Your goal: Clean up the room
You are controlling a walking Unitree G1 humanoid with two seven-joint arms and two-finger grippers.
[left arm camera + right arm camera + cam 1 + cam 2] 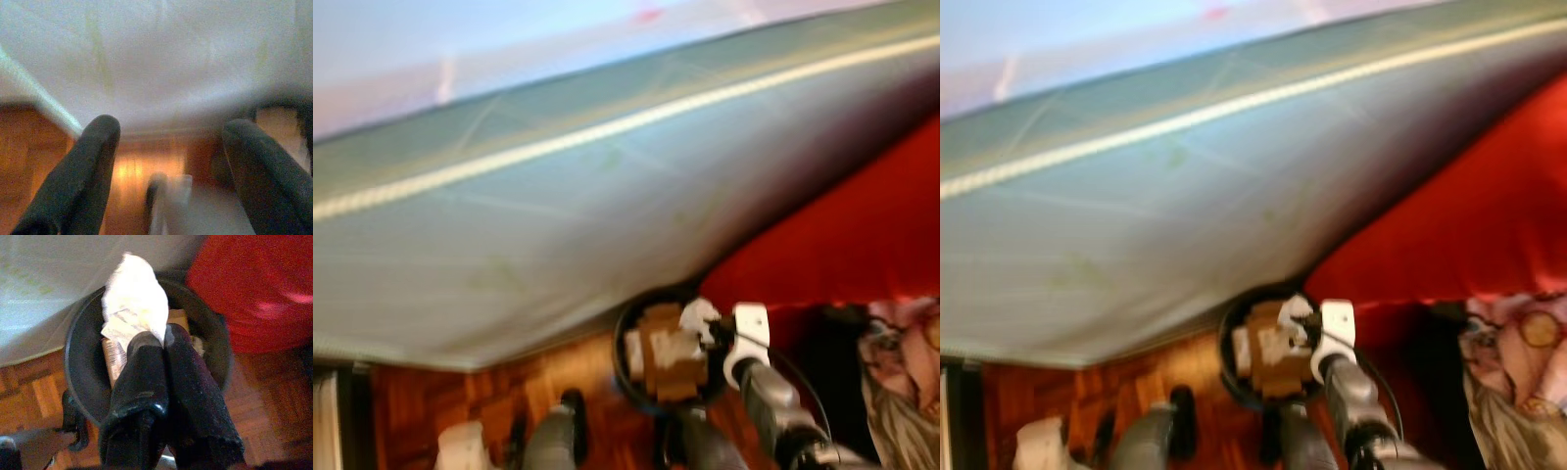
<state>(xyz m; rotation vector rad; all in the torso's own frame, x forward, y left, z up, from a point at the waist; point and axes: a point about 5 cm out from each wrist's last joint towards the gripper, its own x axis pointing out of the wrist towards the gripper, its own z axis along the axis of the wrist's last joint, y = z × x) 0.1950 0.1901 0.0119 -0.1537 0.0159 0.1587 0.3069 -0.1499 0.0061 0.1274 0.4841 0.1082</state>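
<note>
Here, crumpled white paper (133,301).

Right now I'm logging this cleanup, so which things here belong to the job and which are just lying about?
Job in hand:
- crumpled white paper, pinched in the right end effector
- black bin below it, brown cardboard inside

Lying about:
- mattress
- red cloth
- patterned fabric
- left end effector, open

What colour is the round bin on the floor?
Black bin, clearest in the right wrist view.

No text, label, brand, number or sign can be read anywhere; the views are blurred and nothing legible shows.
</note>
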